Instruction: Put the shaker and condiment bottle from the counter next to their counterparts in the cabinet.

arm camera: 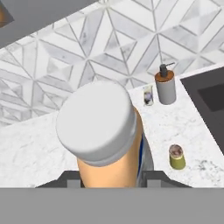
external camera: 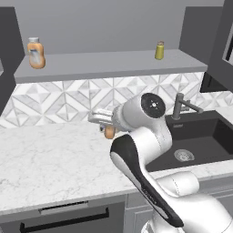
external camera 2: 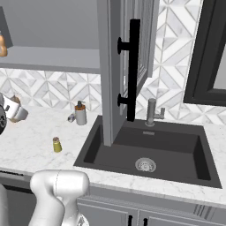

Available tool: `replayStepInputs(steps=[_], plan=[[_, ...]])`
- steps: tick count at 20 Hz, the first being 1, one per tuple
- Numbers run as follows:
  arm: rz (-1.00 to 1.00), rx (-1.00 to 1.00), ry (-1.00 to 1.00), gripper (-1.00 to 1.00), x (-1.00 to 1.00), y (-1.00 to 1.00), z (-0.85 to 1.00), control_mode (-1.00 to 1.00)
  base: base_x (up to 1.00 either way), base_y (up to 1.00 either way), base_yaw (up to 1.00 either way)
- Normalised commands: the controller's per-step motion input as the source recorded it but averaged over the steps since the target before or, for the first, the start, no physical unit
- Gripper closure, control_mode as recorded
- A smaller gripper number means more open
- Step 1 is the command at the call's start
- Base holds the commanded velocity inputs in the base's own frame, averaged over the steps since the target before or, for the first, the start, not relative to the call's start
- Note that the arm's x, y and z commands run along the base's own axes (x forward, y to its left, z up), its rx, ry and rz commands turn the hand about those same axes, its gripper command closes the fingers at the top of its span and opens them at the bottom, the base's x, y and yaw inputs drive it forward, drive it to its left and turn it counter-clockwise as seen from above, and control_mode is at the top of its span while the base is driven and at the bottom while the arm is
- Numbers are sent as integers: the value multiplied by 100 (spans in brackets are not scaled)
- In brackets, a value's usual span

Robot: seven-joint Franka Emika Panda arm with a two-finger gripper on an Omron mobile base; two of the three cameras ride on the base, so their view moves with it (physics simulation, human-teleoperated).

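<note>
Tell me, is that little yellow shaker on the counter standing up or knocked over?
Upright. The shaker stands on its base on the counter, brownish cap on top, apart from the pump dispenser.

The arm is bent at mid frame of the left base view; the claw (external camera: pixel 105 129) is clamped around the bottle (arm camera: pixel 109 148).

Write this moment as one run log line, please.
fingers: shut on condiment bottle | shaker: on counter | cabinet: open
</note>
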Motion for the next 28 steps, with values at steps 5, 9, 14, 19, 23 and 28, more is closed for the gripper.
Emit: replayStepInputs(steps=[5, 9, 14, 19, 23, 28], plan=[[18, -1, -14, 100, -15, 0, 63, -100, 0, 0, 0], [15, 0, -1, 100, -26, 2, 73, -100, 0, 0, 0], [12, 0, 0, 100, -14, 6, 75, -100, 0, 0, 0], [5, -5, -4, 100, 0, 10, 73, -100, 0, 0, 0], [0, -11, -7, 100, 0, 7, 50, -100, 0, 0, 0], [2, -9, -4, 100, 3, 7, 33, -100, 0, 0, 0]])
